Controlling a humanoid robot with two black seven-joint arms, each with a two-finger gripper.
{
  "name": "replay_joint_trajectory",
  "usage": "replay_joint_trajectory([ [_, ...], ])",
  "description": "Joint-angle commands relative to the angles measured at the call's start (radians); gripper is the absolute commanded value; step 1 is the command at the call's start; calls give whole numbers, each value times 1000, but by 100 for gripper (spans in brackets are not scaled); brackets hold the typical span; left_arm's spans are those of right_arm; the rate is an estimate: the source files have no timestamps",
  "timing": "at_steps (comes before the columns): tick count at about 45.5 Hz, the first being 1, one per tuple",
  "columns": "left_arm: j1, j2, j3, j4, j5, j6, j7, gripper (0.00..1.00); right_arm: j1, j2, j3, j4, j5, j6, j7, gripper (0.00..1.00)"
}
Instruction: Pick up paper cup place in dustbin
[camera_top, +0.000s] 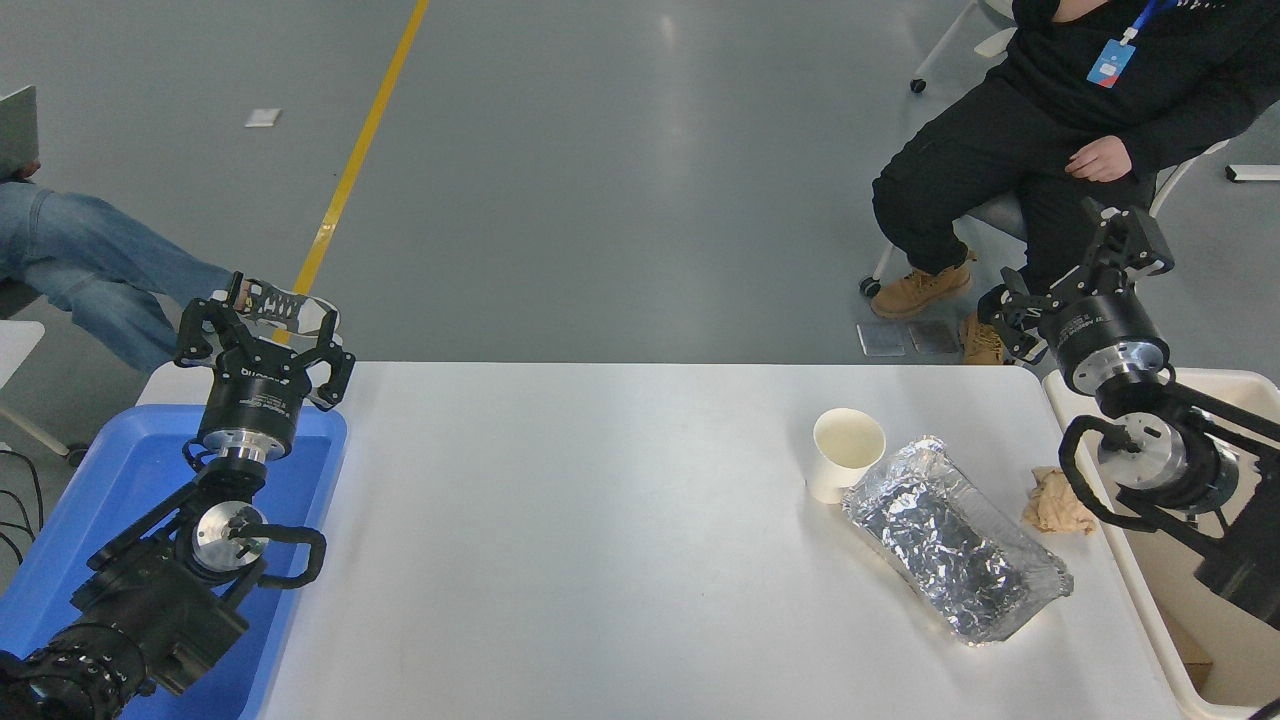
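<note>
The paper cup (847, 453) stands upright on the white table (600, 540), toward three o'clock of the table's middle, its cream inside open to view. Just beside it at about five o'clock lies a crinkled silver foil tray (955, 545), its near corner touching or almost touching the cup's base; I cannot tell which. Further toward three o'clock, near the table's right edge, sits a crumpled brown paper wad (1055, 503), apart from the tray. The beige dustbin (1150, 610) stands against that right edge. The right tool (1085, 270) hangs above the bin's far end, past the table's far right corner, at about two o'clock from the cup and well apart from it; its fingers are spread wide and hold nothing. The left tool (262, 320) is parked at nine o'clock, above a shallow blue tray (110, 500) at the table's left end, its fingers also spread and holding nothing. A person in black (1050, 130) sits on a chair beyond the far right corner, one hand resting on a thigh, and someone's jeans-clad leg (90, 265) shows at the far left.
</note>
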Motion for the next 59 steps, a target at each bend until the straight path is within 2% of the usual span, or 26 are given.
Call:
replay_joint_trajectory([
  [1,0,0,0,0,0,0,2,99,-4,-11,6,2,-1,0,-6,100],
  [14,0,-2,0,0,0,0,0,99,-5,-51,4,5,-1,2,-6,100],
  [41,0,-2,0,0,0,0,0,99,1,-58,-19,0,-10,2,-6,100],
  [59,0,-2,0,0,0,-1,0,99,13,-80,-24,0,-55,2,-6,100],
])
